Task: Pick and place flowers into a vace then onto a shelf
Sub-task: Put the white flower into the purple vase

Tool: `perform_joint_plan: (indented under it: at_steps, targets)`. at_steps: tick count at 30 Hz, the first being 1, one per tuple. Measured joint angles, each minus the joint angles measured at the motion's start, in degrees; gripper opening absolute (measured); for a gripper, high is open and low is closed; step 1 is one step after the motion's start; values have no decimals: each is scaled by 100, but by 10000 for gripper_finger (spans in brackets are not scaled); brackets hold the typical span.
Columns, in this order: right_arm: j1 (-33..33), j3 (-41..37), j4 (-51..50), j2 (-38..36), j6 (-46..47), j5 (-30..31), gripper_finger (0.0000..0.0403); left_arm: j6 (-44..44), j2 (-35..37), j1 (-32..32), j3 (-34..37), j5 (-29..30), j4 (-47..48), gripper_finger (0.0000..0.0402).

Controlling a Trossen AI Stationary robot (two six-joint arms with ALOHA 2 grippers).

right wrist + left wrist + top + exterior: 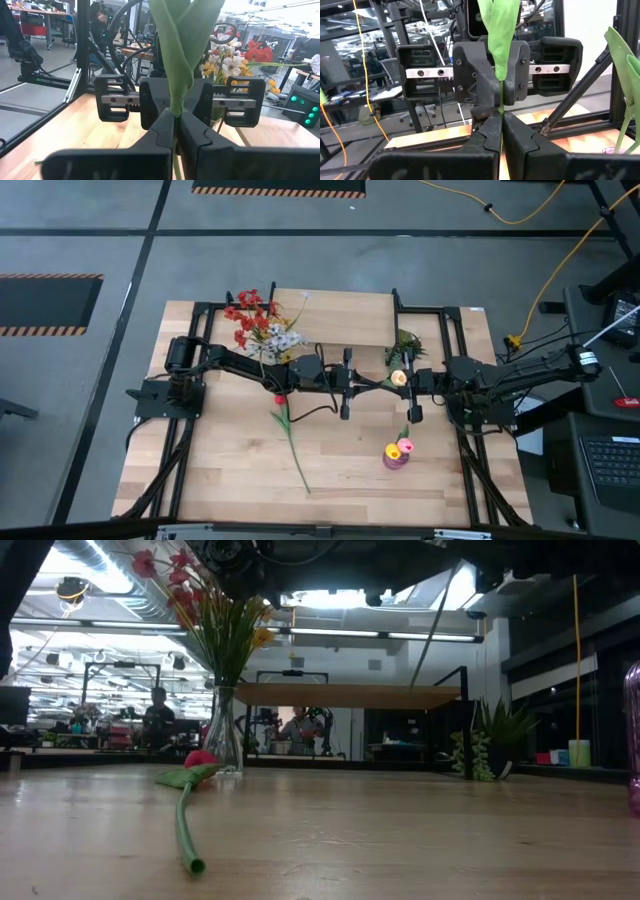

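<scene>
An orange-yellow tulip (399, 378) stands upright in the air over the table's middle, its green stem and leaf (499, 35) between my two grippers. My left gripper (501, 122) comes level from the left and my right gripper (176, 120) level from the right. They face each other, both shut on the stem. A glass vase (223, 745) with red, yellow and white sprays (262, 328) stands at the far left. Next to it is the shelf (345, 318). A red tulip (288, 430) lies flat on the table. My left gripper pinches the tulip's green stem (500, 107) between its two fingers, level from the table's left and across the stem. The tulip stands upright, clear of the table. My right gripper pinches the same stem at its leaf (174, 111) between its two fingers, level from the table's right and across the stem, directly opposite the left fingers.
A small purple vase (396, 456) holding a yellow and a pink tulip stands near the right front. A green leafy sprig (405, 345) lies beside the shelf's right end. Black frame rails (200, 310) run around the table. There is free board at the near side.
</scene>
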State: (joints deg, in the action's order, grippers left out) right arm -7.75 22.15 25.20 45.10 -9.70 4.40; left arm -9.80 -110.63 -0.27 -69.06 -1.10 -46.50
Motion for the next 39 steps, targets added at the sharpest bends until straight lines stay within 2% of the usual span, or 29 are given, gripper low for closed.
perform_joint_plan:
  at_steps: [7, 17, 22, 30, 36, 39]
  targets:
    - [0, 0, -5, 0, 13, -21, 5, -122, 0, -90, 0, 59, 1, 17]
    - [-2, 0, -35, 2, 50, -63, 2, -304, 73, -392, 0, 638, 208, 87]
    - [6, 0, -10, -2, 92, -22, 2, -300, 430, -590, 0, 549, 791, 107]
    - [0, 37, -115, -55, 90, -85, 1, -659, 970, -1256, 0, 638, 1890, 100]
    - [-2, 490, -1121, -278, 180, -105, 0, -557, 1180, -1812, 0, 1639, 2607, 79]
    - [-2, 742, -1716, -401, 328, -111, 0, -265, 1182, -2055, 0, 1823, 3030, 64]
